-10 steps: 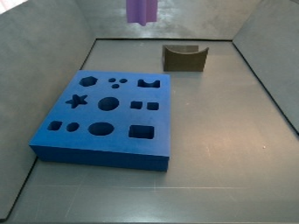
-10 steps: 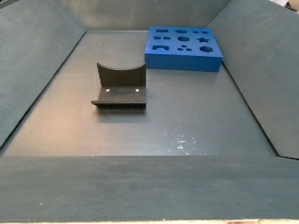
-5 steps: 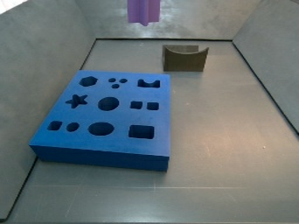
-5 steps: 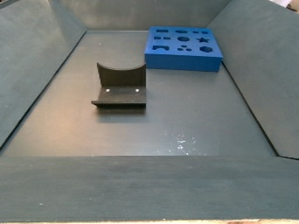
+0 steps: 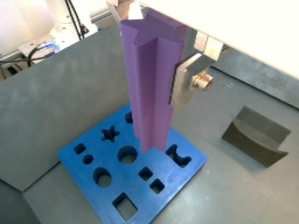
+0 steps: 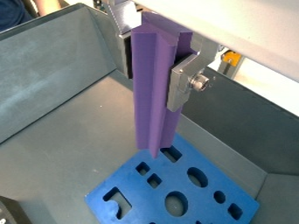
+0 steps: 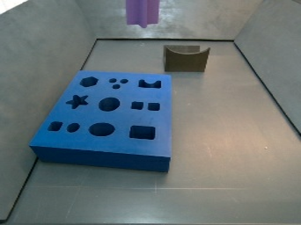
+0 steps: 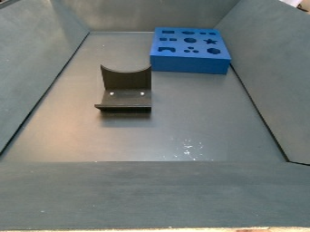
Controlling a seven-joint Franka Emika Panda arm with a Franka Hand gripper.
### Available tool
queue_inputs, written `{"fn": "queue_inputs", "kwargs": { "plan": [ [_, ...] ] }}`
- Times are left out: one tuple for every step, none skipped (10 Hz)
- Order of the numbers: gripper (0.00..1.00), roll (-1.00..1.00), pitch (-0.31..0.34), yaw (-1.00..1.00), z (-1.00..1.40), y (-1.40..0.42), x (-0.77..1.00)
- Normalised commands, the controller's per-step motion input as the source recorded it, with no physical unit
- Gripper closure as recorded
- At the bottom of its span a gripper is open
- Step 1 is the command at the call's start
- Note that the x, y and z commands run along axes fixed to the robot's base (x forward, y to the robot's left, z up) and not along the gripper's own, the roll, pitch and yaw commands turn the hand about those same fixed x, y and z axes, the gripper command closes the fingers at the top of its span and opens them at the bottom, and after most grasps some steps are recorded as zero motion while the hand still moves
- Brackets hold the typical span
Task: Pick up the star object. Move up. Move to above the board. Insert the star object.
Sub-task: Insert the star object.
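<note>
Almost nothing has shifted over the last second: your gripper (image 5: 158,66) stays clamped on the star object (image 5: 155,83), held upright high above the board (image 5: 135,166), so you've yet to descend into the star hole (image 5: 108,135).

The tall slender purple star-shaped prism (image 5: 155,83) hangs upright in the air, clamped near its top between the gripper (image 5: 152,48)'s silver finger plates, well above the floor. In a side view only its lower end (image 7: 141,11) shows at the 12 o'clock edge. The big flat blue square board with cut-out holes (image 7: 106,119) lies flat on the grey floor. In both wrist views the prism's bottom end is over the board (image 6: 176,188), not in any hole. The star hole (image 7: 77,101) sits at roughly 9 o'clock on the board.
</note>
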Motion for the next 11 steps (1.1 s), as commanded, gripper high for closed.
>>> {"fn": "queue_inputs", "kwargs": {
  "plan": [
    [1.00,0.01,0.000,0.00,0.00,0.00,0.00],
    [1.00,0.00,0.000,0.00,-0.07,0.00,0.00],
    [1.00,0.00,-0.050,-0.02,-0.07,0.00,-0.20],
    [1.00,0.00,-0.004,-0.14,-0.22,0.06,-0.05],
    [1.00,0.00,-0.013,-0.47,-0.49,0.41,-0.08],
    [1.00,0.00,-0.004,-0.48,-0.43,0.37,-0.17],
    [1.00,0.00,0.000,0.00,-0.09,0.04,-0.06],
    [1.00,0.00,-0.070,-0.55,-0.42,0.27,-0.72],
    [1.00,0.00,-0.061,-0.57,-0.44,0.26,-0.71],
    [1.00,0.00,-0.051,-0.60,-0.45,0.23,-0.70],
    [1.00,0.00,-0.017,-0.79,-0.41,0.09,-0.48]
  ]
}}
